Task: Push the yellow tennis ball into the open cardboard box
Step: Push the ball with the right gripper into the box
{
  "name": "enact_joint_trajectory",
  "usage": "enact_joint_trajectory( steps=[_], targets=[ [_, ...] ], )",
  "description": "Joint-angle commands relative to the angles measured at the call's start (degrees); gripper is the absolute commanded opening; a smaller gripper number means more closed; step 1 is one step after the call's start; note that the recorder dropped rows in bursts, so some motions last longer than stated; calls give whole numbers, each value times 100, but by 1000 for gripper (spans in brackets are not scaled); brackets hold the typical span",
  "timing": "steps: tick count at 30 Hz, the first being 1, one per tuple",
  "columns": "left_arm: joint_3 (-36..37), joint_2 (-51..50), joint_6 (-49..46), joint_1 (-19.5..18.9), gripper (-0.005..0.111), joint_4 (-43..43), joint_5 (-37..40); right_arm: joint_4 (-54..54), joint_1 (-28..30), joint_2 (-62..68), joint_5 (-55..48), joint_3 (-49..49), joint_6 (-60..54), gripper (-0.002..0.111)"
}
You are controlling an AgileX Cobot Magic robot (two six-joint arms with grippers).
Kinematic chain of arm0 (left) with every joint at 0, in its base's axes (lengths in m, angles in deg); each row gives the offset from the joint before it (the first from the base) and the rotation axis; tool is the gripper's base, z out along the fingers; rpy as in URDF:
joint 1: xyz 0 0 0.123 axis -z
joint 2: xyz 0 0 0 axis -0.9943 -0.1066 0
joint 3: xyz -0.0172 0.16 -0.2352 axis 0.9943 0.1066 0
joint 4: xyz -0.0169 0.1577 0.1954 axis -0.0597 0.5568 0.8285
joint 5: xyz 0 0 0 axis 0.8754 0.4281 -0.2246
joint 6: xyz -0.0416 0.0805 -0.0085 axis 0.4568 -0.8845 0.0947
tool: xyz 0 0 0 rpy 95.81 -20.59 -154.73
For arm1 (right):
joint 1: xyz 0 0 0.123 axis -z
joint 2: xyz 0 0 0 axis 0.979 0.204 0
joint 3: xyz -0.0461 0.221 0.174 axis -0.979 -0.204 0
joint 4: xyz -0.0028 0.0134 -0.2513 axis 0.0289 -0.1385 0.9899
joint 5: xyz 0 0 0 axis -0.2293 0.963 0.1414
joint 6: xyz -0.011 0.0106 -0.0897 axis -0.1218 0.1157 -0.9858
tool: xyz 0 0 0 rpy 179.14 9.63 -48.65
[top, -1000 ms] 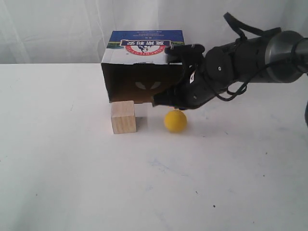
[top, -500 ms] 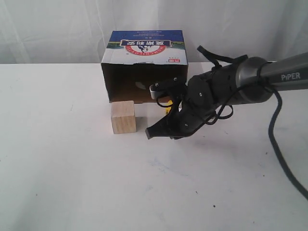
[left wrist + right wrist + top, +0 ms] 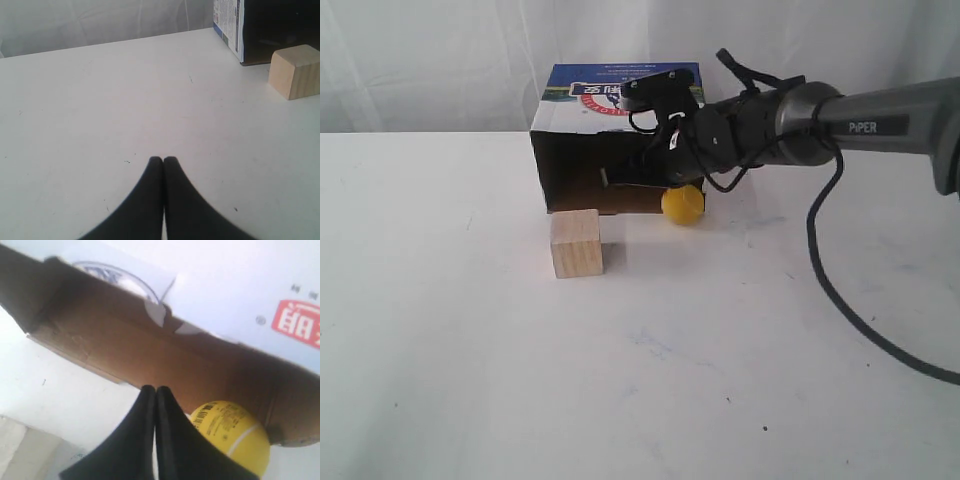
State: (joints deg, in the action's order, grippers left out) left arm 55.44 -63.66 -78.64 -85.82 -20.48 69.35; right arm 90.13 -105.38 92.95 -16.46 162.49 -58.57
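Observation:
The yellow tennis ball (image 3: 682, 203) rests at the right corner of the open cardboard box's (image 3: 558, 160) mouth, touching its edge. My right gripper (image 3: 618, 182) is shut and empty, its tips reaching into the box mouth just left of the ball. The right wrist view shows the shut fingertips (image 3: 154, 388) beside the tennis ball (image 3: 235, 435), with the brown box floor (image 3: 125, 350) ahead. My left gripper (image 3: 163, 160) is shut and empty over bare table, far from the box (image 3: 227, 25). It is out of the exterior view.
A pale wooden cube (image 3: 576, 242) stands just in front of the box's left half, also seen as the cube (image 3: 295, 71) in the left wrist view. A white curtain hangs behind the white table (image 3: 640, 380). The right arm's cable (image 3: 840, 290) trails over the table.
The right gripper swung from in front of the ball back toward the box. The ball rolled from the open table to the box mouth's right corner.

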Motion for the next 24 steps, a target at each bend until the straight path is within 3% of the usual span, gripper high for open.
enact_joint_trajectory(
  steps=[1,9,13,24],
  targets=[
    [21,25,-10,38,0,21,-36,37,-3,-44,-880,-18,-73,0],
    [21,25,-10,38,0,21,-36,40,-22,178,-804,-306,-113,0],
    [21,25,-10,38,0,21,-36,63,-22,439,-128,-286,-113,0],
    [21,25,-10,38,0,21,-36,89,149,819,246,711,-559,0]
  ],
)
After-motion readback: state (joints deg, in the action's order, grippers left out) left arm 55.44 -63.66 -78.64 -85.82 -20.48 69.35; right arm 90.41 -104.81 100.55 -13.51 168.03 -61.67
